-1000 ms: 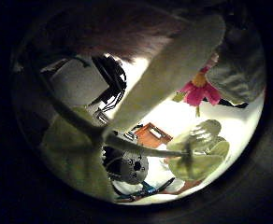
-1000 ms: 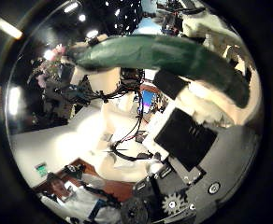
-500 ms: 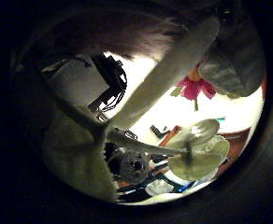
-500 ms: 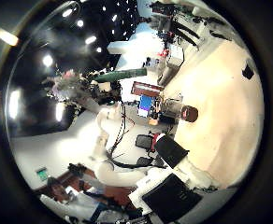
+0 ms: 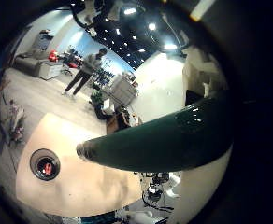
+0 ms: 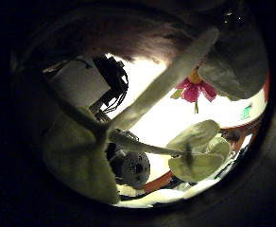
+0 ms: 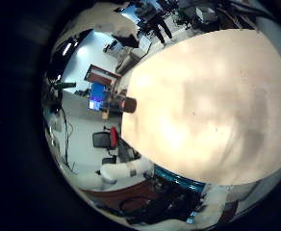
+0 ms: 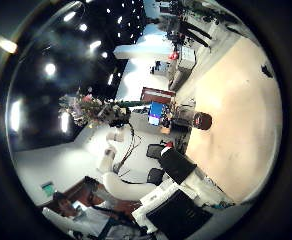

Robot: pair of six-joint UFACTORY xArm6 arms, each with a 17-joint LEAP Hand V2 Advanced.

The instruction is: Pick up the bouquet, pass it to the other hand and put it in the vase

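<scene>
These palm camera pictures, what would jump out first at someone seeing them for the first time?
First, the dark green wrapped stem of the bouquet, stretching right across the left hand's little finger side view, so it sits close to that palm. Next, its pink flower and pale leaves crowding the left thumb side view. Last, the wide bare tabletop filling the right hand's view, with the small dark vase near its edge.

Pale straight-sided table [image 7: 208,106]; grey sofa [image 5: 29,63]

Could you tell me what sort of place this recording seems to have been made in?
It looks like an indoor robotics lab or workshop. A pale straight-sided table holds only a dark vase, a white robot arm stands beside it, and a screen glows behind.
</scene>
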